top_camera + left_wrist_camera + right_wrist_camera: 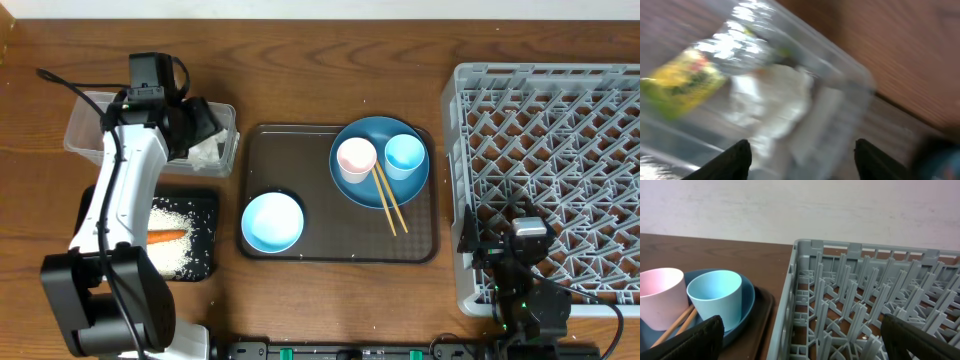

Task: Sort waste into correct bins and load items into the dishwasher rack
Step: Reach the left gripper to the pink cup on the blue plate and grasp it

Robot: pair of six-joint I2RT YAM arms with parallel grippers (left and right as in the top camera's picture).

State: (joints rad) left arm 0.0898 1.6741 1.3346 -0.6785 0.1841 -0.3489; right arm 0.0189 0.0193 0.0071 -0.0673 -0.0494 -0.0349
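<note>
My left gripper (203,128) hovers open and empty over the clear tub (82,128) at the back left. The blurred left wrist view shows its fingers (802,157) above the crumpled white tissue (782,100) and the yellow-green wrapper (682,82) lying in the tub (850,75). The black tray (205,205) holds rice (175,255) and the carrot (168,237). The blue plate (360,190) carries the pink cup (356,158), the light blue cup (405,155) and the chopsticks (388,203). The light blue bowl (272,221) sits beside it. My right gripper (520,245) is open and empty over the grey rack (560,140), at its front left edge (800,340).
The dark brown serving tray (300,160) lies mid-table under the plate and bowl. In the right wrist view the cups (715,297) and tray (762,320) lie just left of the rack wall (790,295). A pale wall runs behind the table.
</note>
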